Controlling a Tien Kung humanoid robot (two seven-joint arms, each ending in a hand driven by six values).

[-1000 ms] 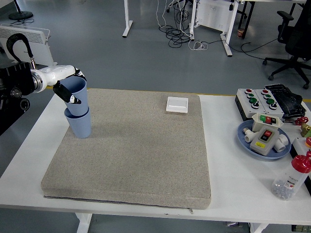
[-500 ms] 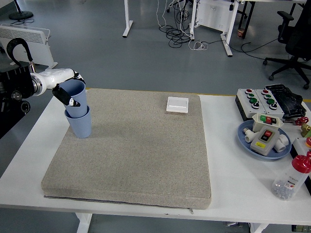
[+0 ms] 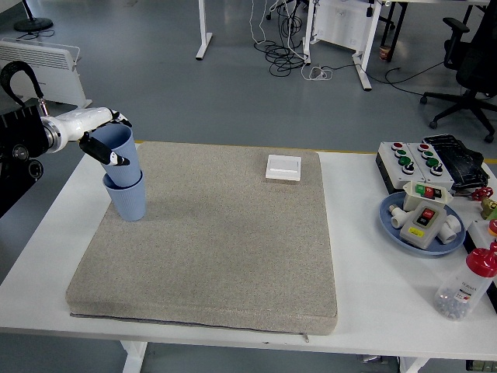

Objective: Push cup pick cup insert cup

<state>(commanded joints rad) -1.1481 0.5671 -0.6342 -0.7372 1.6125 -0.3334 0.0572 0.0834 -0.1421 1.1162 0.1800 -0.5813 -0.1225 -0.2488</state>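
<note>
- Fingers point(image 3: 105, 152) of the left hand point(image 3: 99, 134) seem loosened around the upper cup point(image 3: 122, 158), though grip is hard to judge.
- Hand has drifted left since a second ago.
- Upper cup sits nested, tilted, in the lower cup point(image 3: 128, 198) on the mat point(image 3: 225, 249); insertion looks only partial, release underway.

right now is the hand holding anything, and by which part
The left hand grips the upper blue cup near its rim, fingers around its upper wall. That cup sits tilted inside the lower blue cup.
</note>
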